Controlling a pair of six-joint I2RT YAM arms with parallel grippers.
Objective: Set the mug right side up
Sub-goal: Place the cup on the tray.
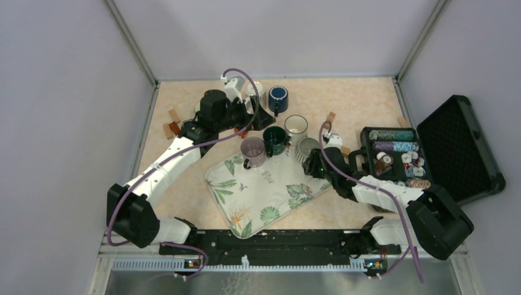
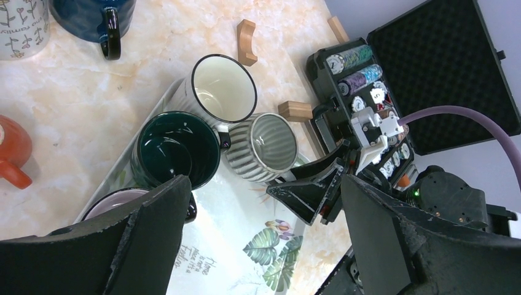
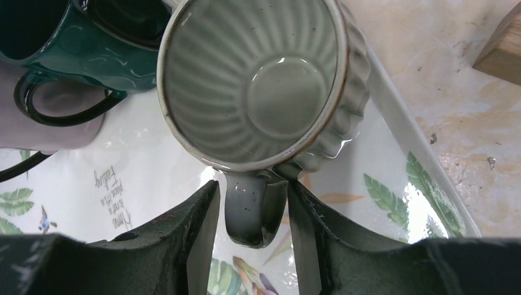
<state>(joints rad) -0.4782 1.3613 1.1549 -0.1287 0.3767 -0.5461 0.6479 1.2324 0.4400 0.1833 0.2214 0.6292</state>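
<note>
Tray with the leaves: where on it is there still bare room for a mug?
The tray is bare from the mug cluster to its near corner. Its far end is crowded: purple mug, dark green mug, white mug and grey ribbed mug sit close together.

Peach marbled table (image 1: 344,98) is carrying a leaf-print tray (image 1: 270,184), lying skewed at near centre. An open black chip case (image 1: 458,144) is sitting at the right edge, lid folded out to the right. Navy mug (image 1: 278,97), white printed mug (image 2: 21,27) and orange mug (image 2: 12,150) are sitting on bare tabletop beyond the tray. Small wooden blocks (image 1: 169,129) are lying far left, and another wooden piece (image 2: 295,110) is lying between tray and case.
</note>
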